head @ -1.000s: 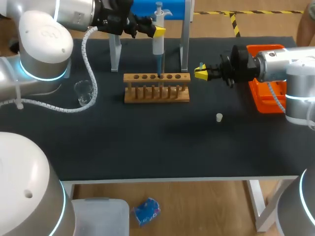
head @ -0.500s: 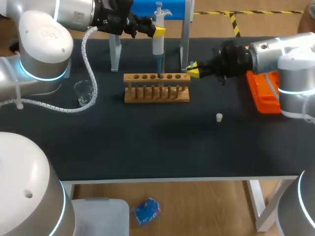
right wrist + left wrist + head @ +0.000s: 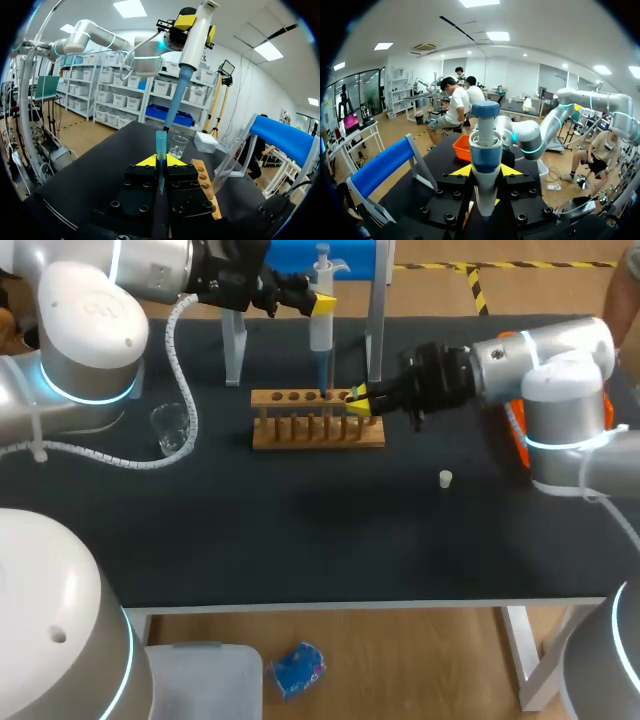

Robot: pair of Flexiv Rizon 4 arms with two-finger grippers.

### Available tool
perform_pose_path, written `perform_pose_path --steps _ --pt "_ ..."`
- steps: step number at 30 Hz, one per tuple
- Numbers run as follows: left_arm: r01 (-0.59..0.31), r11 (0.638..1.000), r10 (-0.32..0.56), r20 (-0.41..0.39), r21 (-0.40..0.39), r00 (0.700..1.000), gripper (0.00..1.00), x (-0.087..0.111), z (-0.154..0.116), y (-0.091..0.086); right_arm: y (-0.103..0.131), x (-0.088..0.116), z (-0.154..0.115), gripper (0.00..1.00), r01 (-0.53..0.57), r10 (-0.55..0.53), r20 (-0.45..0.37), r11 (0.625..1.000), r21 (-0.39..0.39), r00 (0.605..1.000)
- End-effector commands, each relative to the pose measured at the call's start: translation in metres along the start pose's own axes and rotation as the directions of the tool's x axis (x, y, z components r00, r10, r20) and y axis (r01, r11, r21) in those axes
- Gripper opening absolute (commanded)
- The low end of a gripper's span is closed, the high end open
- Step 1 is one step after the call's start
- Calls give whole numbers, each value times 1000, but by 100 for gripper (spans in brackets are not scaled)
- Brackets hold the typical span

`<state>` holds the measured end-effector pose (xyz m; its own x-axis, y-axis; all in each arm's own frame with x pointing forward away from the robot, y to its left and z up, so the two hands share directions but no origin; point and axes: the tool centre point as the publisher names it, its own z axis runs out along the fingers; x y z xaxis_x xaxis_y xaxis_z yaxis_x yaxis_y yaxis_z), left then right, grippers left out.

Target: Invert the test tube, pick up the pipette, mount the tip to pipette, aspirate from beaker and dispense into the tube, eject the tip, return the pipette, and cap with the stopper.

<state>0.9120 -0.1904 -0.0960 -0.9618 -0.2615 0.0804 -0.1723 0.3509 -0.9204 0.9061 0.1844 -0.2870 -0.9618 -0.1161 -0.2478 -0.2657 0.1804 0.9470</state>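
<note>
Our left end effector pinching pipette above rack, our right end effector pinching tip over rack's right end, beaker well left of rack, stopper apart, toward bench front edge

— Our right arm hides most of the orange box at three o'clock on the table.
— From overhead, we can't tell how high the pipette end is above the rack, and the tip in our right gripper is too small there.

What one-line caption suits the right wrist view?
Right claw shut on a blue tip, the pipette in the left claw just ahead.
</note>
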Motion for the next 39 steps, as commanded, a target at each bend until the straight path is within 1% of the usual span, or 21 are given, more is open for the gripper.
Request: perform_pose_path --steps 1,4,9,11,28,34,39 --pt "-2 1000 2 -3 4 1000 0 0 -1 1 -7 0 9 0 32 -32 6 999 -11 999" --pt "-2 1000 2 -3 4 1000 0 0 -1 1 -8 1 12 0 62 -62 9 998 -5 998" --pt "-2 1000 2 -3 4 1000 0 0 -1 1 -10 2 16 0 73 -73 12 997 -3 997" --pt "-2 1000 2 -3 4 1000 0 0 -1 1 -11 2 19 0 87 -87 9 996 10 996" --pt "-2 1000 2 -3 4 1000 0 0 -1 1 -7 -4 39 0 110 -110 -22 994 18 994" --pt "-2 1000 2 -3 4 1000 0 0 -1 1 -8 -3 42 0 110 -109 -35 994 20 993" --pt "-2 1000 2 -3 4 1000 0 0 -1 1 -5 -2 40 0 102 -102 -28 995 2 994"
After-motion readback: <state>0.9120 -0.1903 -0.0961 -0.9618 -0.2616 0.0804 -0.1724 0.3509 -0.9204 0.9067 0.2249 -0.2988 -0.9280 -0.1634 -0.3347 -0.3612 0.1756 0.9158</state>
